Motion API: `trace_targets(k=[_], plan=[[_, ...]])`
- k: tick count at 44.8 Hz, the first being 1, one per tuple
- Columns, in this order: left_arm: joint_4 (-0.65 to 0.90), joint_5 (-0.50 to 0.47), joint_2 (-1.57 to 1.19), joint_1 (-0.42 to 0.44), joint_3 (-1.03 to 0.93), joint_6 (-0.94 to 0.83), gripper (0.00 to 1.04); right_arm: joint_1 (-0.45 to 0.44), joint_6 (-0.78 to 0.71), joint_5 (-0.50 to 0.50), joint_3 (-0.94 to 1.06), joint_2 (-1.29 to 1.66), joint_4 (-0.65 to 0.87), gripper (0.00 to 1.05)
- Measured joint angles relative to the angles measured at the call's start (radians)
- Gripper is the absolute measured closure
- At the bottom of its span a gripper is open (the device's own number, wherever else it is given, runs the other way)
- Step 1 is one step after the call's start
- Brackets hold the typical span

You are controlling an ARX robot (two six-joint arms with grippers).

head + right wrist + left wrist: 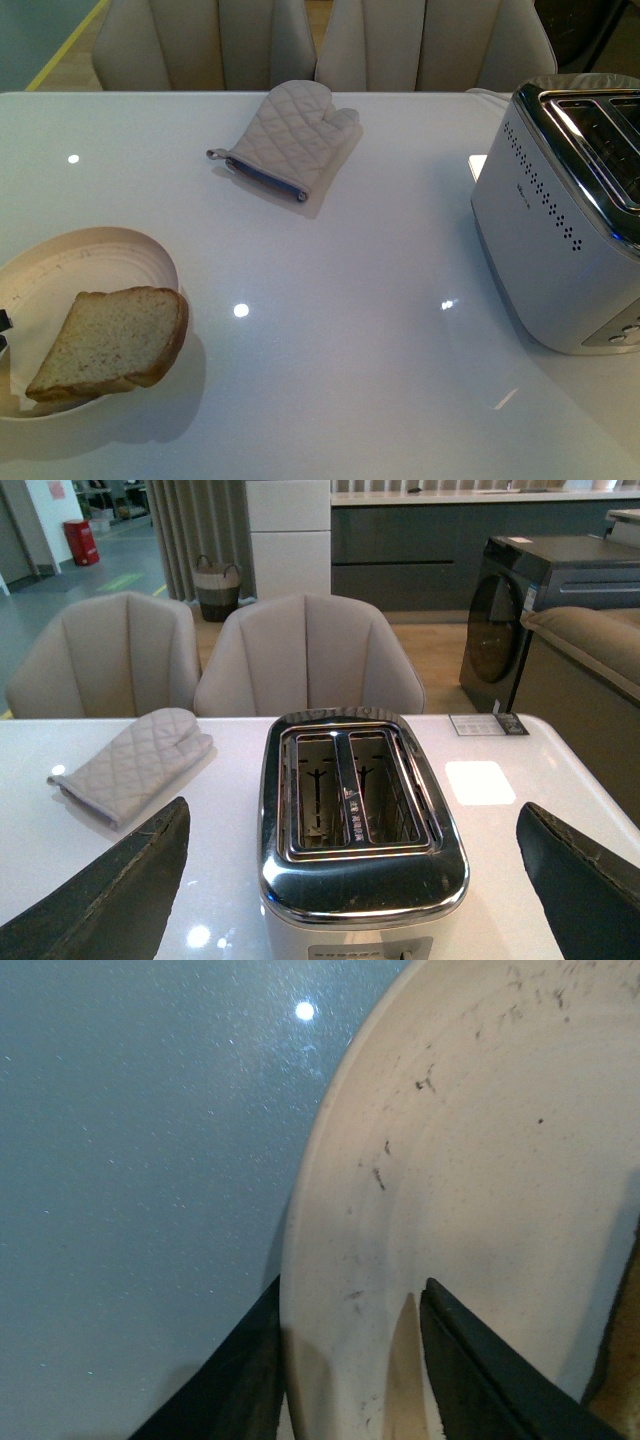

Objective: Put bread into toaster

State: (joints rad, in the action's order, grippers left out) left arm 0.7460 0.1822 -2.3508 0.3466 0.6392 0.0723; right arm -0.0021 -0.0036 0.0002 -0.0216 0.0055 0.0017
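The bread [112, 343], a tan slice with a brown crust, lies on a cream plate [90, 250] at the near left of the white table. In the left wrist view my left gripper [350, 1300] is open and low over the plate [480, 1160]. One finger [245, 1380] is outside the rim and the other is over the plate; a strip of bread crust [622, 1350] shows at the edge. The silver toaster [560, 240] stands at the right. My right gripper [350, 808] is open, facing the toaster [360, 880] end-on, and both slots are empty.
A quilted oven mitt [285, 135] lies at the back middle of the table, also seen as the mitt [135, 760] left of the toaster. Two beige chairs [300, 40] stand behind the far edge. A small card [488, 724] lies beyond the toaster.
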Motion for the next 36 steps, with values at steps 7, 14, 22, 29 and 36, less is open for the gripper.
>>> trace_targets(k=[7, 14, 22, 29, 36], plan=[[-0.018, 0.003, -0.001, -0.047, 0.002, 0.022, 0.93, 0.0, 0.0, 0.0, 0.0, 0.0, 0.0, 0.09], [-0.037, 0.008, 0.028, -0.1, -0.002, 0.071, 1.0, 0.0, 0.0, 0.0, 0.0, 0.0, 0.0, 0.09], [-0.068, -0.006, 0.043, -0.189, -0.003, 0.135, 1.0, 0.0, 0.0, 0.0, 0.0, 0.0, 0.0, 0.09], [-0.095, -0.024, 0.047, -0.278, -0.001, 0.203, 1.0, 0.0, 0.0, 0.0, 0.0, 0.0, 0.0, 0.09], [-0.121, -0.055, 0.047, -0.415, 0.024, 0.314, 1.0, 0.0, 0.0, 0.0, 0.0, 0.0, 0.0, 0.09]])
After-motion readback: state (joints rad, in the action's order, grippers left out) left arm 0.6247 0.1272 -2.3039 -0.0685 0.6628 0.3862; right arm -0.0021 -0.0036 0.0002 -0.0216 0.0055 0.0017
